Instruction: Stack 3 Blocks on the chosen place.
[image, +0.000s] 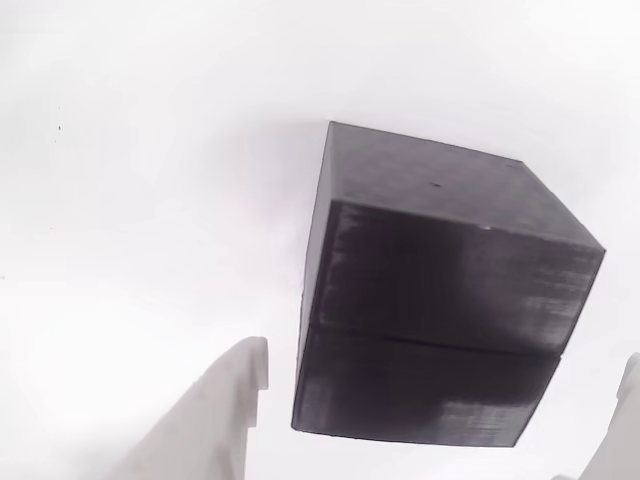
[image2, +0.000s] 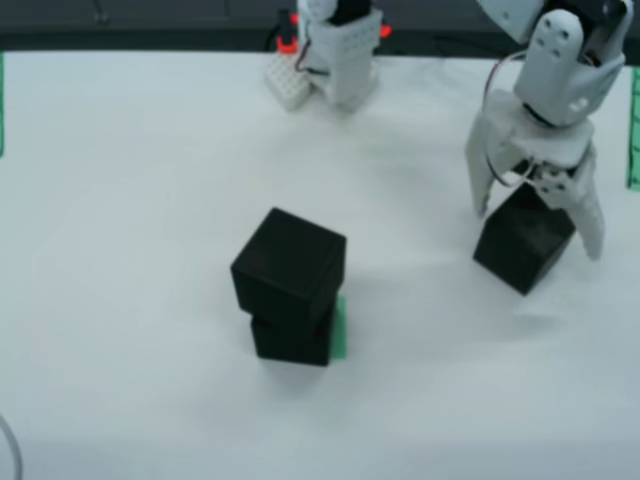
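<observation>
**Third cube between the open jaws, two cubes already stacked**

The white two-finger gripper (image2: 538, 215) is seen wide open, one finger on each side of a matte black plastic cube (image2: 524, 247), which rests on the white table surface (image2: 130, 230). In the wrist view a gap is visible between the left finger (image: 215, 415) and the cube (image: 440, 290), so nothing is held yet. Whether the right finger touches the cube cannot be told.

For a good grasp, the jaws should be closed on two flat opposite faces, with the cube centred between them, not on its corners.

Well apart from the jaws, to the left in the overhead view, two more black cubes are stacked: the upper cube (image2: 290, 265) sits twisted on the lower cube (image2: 292, 338), beside which an edge of the small green tape patch (image2: 340, 325) shows. Because of this twist, the third cube should be lowered gently and centred.

No readable writing or brand is seen.
</observation>
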